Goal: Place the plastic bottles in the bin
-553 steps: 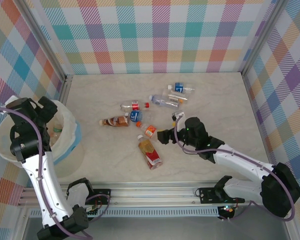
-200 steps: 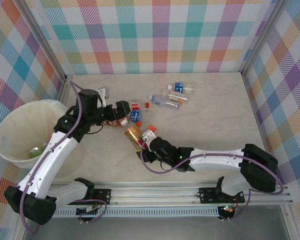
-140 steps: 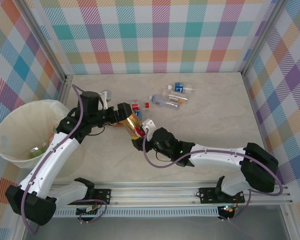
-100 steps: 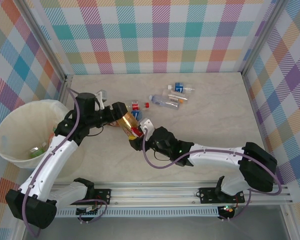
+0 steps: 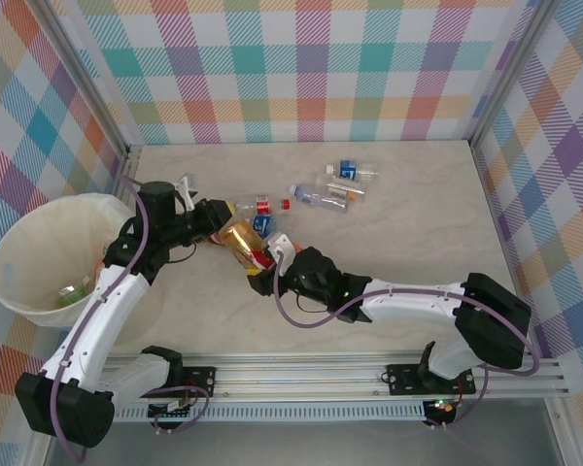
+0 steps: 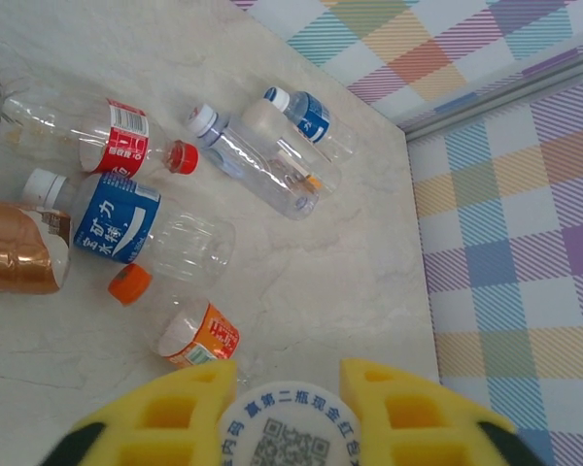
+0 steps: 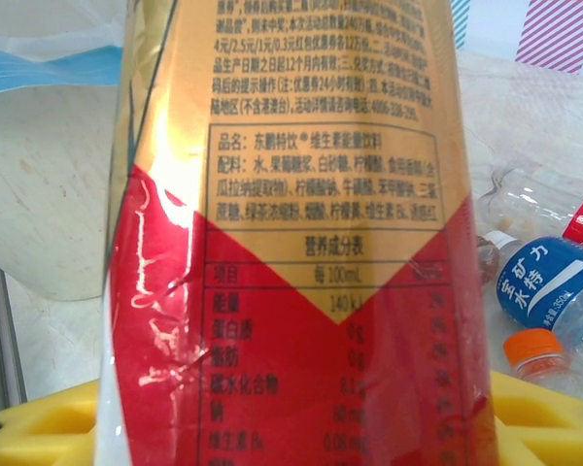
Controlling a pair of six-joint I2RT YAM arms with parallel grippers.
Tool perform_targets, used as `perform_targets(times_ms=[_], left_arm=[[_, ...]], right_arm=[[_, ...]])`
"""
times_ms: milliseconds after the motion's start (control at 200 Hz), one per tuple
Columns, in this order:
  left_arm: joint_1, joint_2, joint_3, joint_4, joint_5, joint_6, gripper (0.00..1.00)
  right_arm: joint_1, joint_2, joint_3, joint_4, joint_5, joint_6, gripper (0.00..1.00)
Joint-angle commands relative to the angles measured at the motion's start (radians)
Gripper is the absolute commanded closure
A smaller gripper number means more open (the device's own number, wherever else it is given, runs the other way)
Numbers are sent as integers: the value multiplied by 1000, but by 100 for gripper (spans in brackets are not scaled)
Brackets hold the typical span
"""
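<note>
Top: gold bottle (image 5: 241, 238) is held off the table at mid-left, just right of the bin (image 5: 24, 257) and not over it yet. Left claw (image 5: 216, 220) is on its cap end, right claw (image 5: 264, 274) on its base end. Loose bottles (image 5: 318, 198) lie on the table to the right and further back.

Left wrist: yellow fingers (image 6: 165, 419) sit tight against both sides of a white cap (image 6: 290, 427), so this reads as clamped. The cap has a QR code and ringed Chinese print, partly legible: "第二瓶现金红包". On the table beyond are a red-label bottle (image 6: 124, 136), a blue-label bottle (image 6: 126, 218) and an orange-label bottle (image 6: 196, 333).

Right wrist: the gold/red sleeve sits between the yellow pads (image 7: 49, 432), which are closed on the lower body. The label reads "东鹏特饮 维生素能量饮料", "营养成分表" and "每100mL". The finer lines are too small to read.

Handling, my guess:
- Weight: probably light. The sleeve hides the fill level.
- Body: thin PET that will dent if squeezed.
- Sleeve: glossy and likely slick, so the bottle can twist in the pads.
- Best hold: the cap and neck are the stiffest part.
</note>
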Motion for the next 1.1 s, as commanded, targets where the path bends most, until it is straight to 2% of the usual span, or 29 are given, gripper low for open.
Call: perform_targets(times_ms=[0,235,345,445,545,810,935,1095], left_arm=[[5,2,16,-37,-3,-3,100],[5,-35,19,-20,-3,4,100],[4,-47,28,-31,-24,12,100],[5,-65,35,-28,-44,14,100],[5,-73,63,-56,-65,17,100],[5,-94,97,-69,-74,51,100],[5,-114,122,-68,-57,87,100],[4,-124,231,-149,-58,145,100]], right_arm=[[5,-2,40,79,-58,-8,42],[-8,-32,55,-13,-111,-41,9],[-22,-65,53,-55,-118,-73,0],[-43,-114,37,-92,-158,-110,0],[-64,-164,1,-84,-148,-112,0],[-134,-222,-59,-121,130,43,0],[-173,-227,-80,-145,159,148,0],[-193,-219,-92,-149,177,189,0]])
